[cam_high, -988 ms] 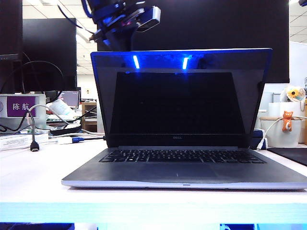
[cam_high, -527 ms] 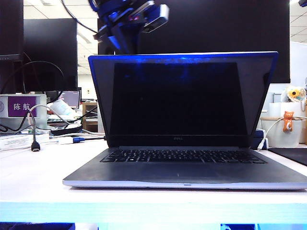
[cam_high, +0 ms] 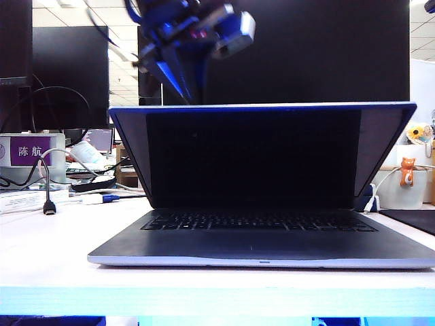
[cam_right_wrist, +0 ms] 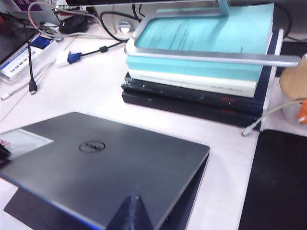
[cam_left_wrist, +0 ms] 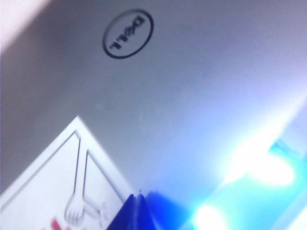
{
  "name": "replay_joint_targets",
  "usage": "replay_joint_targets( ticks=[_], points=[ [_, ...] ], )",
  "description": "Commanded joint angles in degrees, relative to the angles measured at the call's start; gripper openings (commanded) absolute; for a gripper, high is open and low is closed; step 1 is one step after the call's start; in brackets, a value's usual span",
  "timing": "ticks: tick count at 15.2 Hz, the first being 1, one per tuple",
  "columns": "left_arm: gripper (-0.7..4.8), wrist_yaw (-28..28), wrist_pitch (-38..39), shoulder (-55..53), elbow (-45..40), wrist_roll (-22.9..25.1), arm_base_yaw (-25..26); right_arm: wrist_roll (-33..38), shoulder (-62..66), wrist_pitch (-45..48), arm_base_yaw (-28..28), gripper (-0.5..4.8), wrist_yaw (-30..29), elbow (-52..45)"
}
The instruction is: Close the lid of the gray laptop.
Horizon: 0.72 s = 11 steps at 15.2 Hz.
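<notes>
The gray laptop point(cam_high: 251, 246) stands on the white table, facing the exterior camera with its black keyboard point(cam_high: 258, 221) showing. Its lid point(cam_high: 251, 156) leans forward over the keyboard, partly lowered. My left gripper point(cam_high: 185, 85) comes down behind the lid's top edge left of centre. In the left wrist view its blue fingertips point(cam_left_wrist: 139, 211) are shut and rest against the lid's silver back point(cam_left_wrist: 192, 96), beside the white sticker point(cam_left_wrist: 53, 187) and below the round logo point(cam_left_wrist: 128, 34). My right gripper point(cam_right_wrist: 132, 211) is shut on nothing and hangs above the lid point(cam_right_wrist: 105, 167).
Black monitors point(cam_high: 306, 47) stand behind the laptop. Cables and a plug point(cam_high: 49, 207) lie at the left by a purple name plate point(cam_high: 30, 151). A white cup with an orange figure point(cam_high: 406, 173) is at the right. A book stack point(cam_right_wrist: 196, 76) and black mat point(cam_right_wrist: 278, 182) are near.
The lid has tipped forward and its top edge has dropped. The left gripper has moved forward and to the right with it. The blue light reflections on the screen are gone.
</notes>
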State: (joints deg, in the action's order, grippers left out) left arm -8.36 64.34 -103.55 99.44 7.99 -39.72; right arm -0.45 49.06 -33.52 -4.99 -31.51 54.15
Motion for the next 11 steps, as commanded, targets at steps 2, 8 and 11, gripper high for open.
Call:
replay_joint_targets(
  ticks=[2, 8, 11],
  points=[
    [-0.05, 0.52, -8.59, 5.46, -10.80, -1.01, 0.35, -0.24, -0.15, 0.26, 0.00, -0.06, -0.15, 0.20],
    [-0.05, 0.66, -28.50, 11.96, -30.93, -4.28, 0.31, -0.22, -0.17, -0.87, 0.00, -0.06, -0.15, 0.20],
    [-0.05, 0.66, -30.82, 13.68, -33.24, -5.09, 0.31, -0.22, -0.17, -0.98, 0.00, -0.06, -0.15, 0.20]
  ],
)
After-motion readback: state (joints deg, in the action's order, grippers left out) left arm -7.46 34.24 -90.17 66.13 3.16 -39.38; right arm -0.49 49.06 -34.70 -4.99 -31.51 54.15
